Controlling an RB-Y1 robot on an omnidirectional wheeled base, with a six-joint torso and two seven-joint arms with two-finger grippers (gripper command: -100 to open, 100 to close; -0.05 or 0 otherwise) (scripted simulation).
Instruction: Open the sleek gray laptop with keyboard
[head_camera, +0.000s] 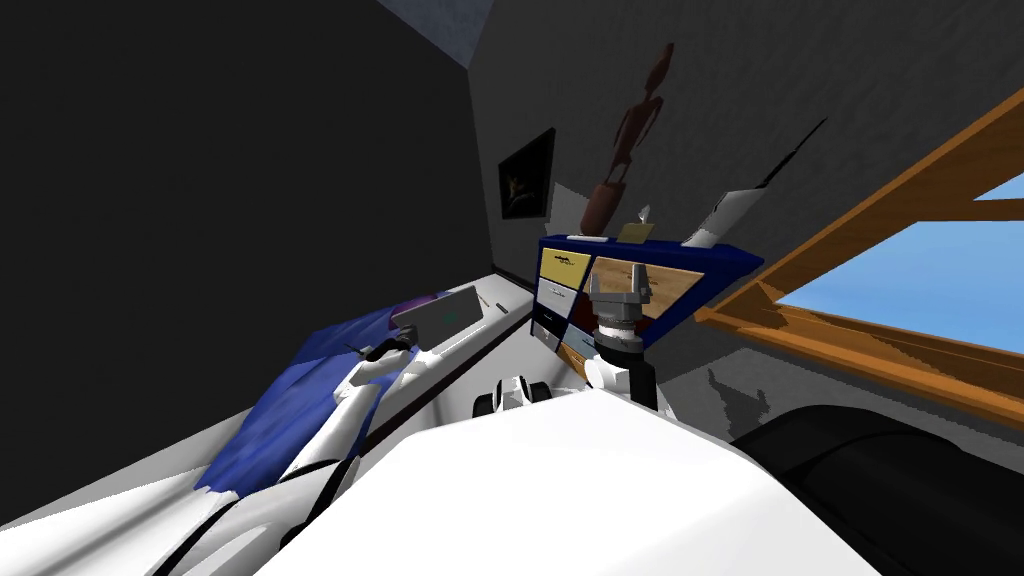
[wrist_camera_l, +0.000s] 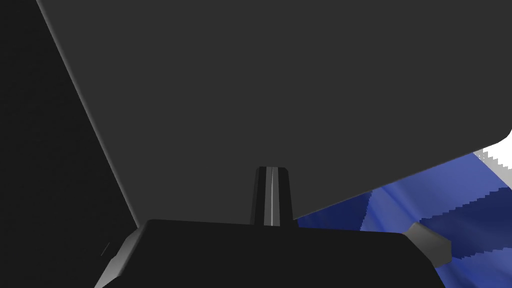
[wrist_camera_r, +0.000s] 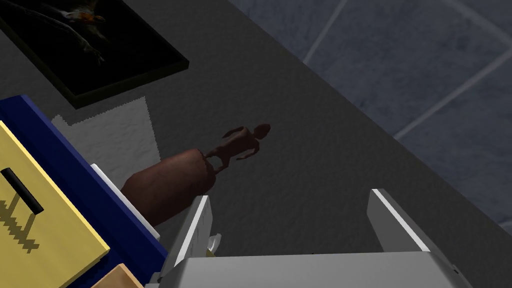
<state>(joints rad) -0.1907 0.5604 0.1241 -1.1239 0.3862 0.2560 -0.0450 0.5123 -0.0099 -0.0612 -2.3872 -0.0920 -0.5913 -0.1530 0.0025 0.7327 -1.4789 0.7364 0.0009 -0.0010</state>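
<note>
The laptop (head_camera: 442, 312) is a grey slab with a faint green mark, lying tilted on a white surface (head_camera: 120, 480) beside a blue cloth. My left gripper (head_camera: 398, 342) reaches its near edge. In the left wrist view my left gripper (wrist_camera_l: 271, 172) is shut, its fingers pressed together with the tips against a broad dark grey panel with a rounded corner (wrist_camera_l: 300, 90), the laptop's face. Whether the lid is lifted I cannot tell. My right gripper (head_camera: 620, 285) is held up in front of the dresser, and in its wrist view my right gripper (wrist_camera_r: 295, 220) stands open, with nothing between the fingers.
A crumpled blue cloth (head_camera: 290, 400) lies under my left forearm. A blue-framed dresser (head_camera: 640, 285) with coloured drawers stands against the far wall and bears a brown human figurine on a rounded base. A wooden window frame (head_camera: 880, 330) runs along the right.
</note>
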